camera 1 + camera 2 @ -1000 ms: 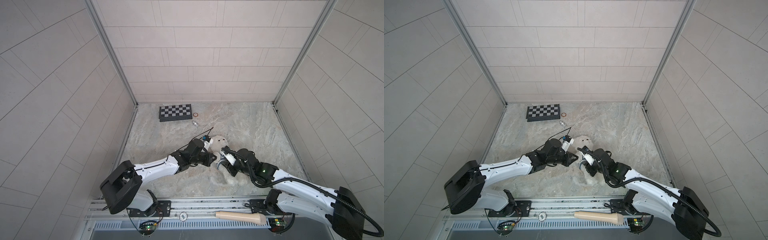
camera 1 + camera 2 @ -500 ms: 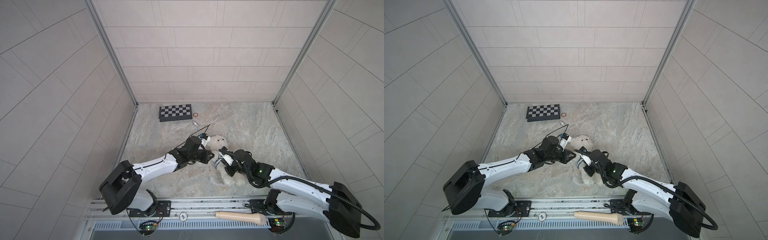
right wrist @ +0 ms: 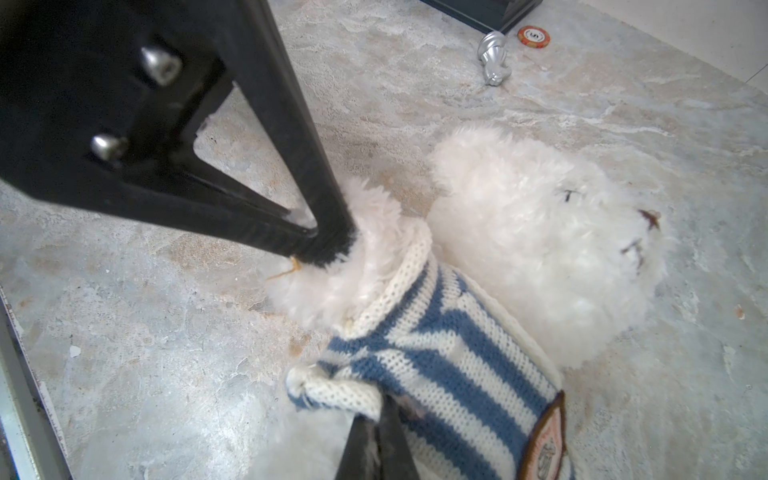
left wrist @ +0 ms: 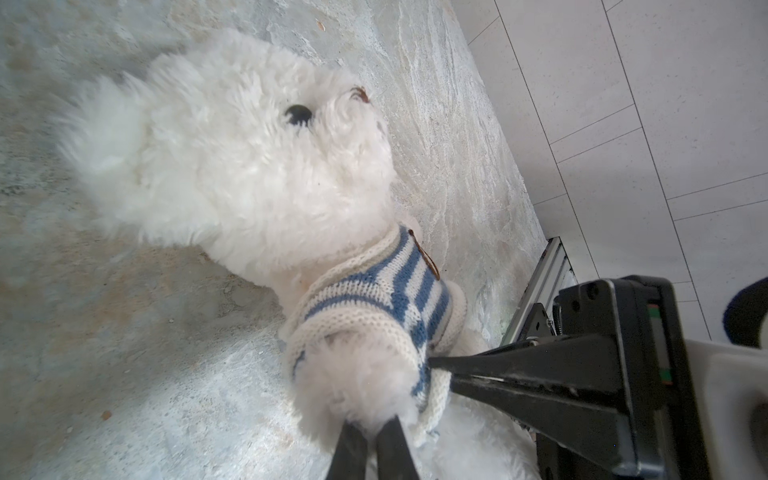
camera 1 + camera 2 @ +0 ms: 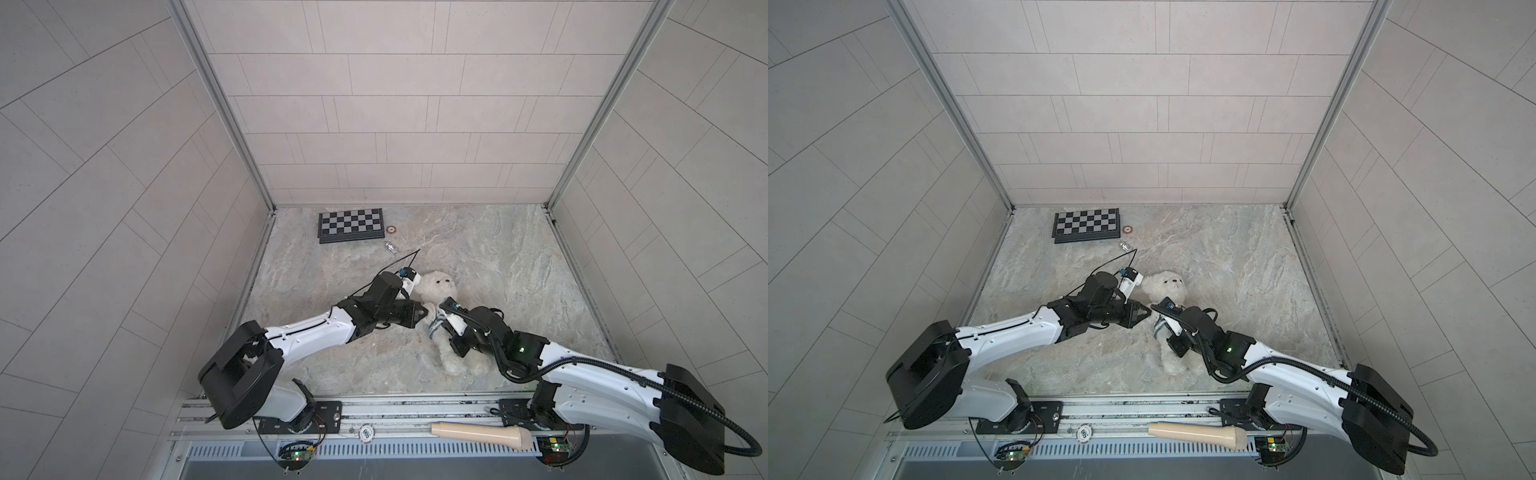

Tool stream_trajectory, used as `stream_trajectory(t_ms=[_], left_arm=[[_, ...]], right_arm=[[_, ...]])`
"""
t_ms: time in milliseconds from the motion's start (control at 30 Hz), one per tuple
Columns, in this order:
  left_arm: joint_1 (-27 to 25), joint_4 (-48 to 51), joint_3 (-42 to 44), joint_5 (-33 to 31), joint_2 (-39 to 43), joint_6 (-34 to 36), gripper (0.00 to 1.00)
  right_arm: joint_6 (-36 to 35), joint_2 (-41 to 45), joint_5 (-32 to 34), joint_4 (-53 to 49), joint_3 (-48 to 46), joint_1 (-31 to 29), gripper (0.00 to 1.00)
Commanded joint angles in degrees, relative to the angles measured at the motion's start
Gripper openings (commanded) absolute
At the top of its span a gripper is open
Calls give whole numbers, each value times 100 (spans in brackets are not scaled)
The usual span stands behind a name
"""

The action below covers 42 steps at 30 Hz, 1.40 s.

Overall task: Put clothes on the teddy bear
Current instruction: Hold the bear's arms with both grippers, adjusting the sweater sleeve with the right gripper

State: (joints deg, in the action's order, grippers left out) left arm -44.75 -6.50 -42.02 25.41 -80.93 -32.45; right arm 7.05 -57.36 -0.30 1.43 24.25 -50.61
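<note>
The teddy bear [image 5: 436,286] [image 5: 1166,286] [image 4: 249,166] [image 3: 540,232] lies on its back mid-floor, head toward the back wall. A blue-and-white striped knitted sweater [image 5: 434,326] [image 5: 1158,326] [image 4: 374,299] [image 3: 449,357] covers its chest. One fluffy paw [image 4: 357,374] sticks out of a sleeve. My left gripper [image 5: 424,309] [image 5: 1148,312] [image 4: 372,424] [image 3: 328,245] is shut on that paw's fur. My right gripper [image 5: 442,328] [image 5: 1163,328] [image 3: 380,419] [image 4: 440,365] is shut on the sweater's cream edge just below that sleeve. The bear's lower body is partly hidden under my right arm.
A folded chessboard [image 5: 350,224] lies at the back left, with a poker chip [image 5: 391,229] and a silver chess piece [image 5: 390,247] beside it. A beige handle-shaped object [image 5: 478,434] rests on the front rail. Tiled walls enclose three sides.
My right gripper has closed its jaws on the sweater's edge. The left gripper keeps its hold on the paw and has shifted slightly toward the back.
</note>
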Motion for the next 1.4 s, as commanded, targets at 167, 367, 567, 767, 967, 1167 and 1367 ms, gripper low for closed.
stream_trajectory(t_ms=[167, 367, 567, 767, 967, 1167, 1367], left_arm=[[38, 247, -135, -274, 134, 199, 0], [50, 506, -239, -396, 96, 362, 0], [56, 540, -218, -362, 43, 460, 0], [55, 545, -207, -292, 22, 484, 0], [54, 559, -52, -273, 238, 541, 0], [58, 487, -9, -159, 200, 608, 0], [55, 457, 1, -102, 240, 662, 0]], right_arm=[[310, 141, -85, 175, -225, -62, 0], [400, 287, -31, 114, -351, -90, 0], [532, 204, -81, 200, -367, -89, 0], [579, 362, -52, -53, -257, -89, 0], [403, 580, 12, -429, -76, -89, 11], [186, 446, 5, -593, 366, -89, 35], [137, 157, -12, -488, 600, -90, 45]])
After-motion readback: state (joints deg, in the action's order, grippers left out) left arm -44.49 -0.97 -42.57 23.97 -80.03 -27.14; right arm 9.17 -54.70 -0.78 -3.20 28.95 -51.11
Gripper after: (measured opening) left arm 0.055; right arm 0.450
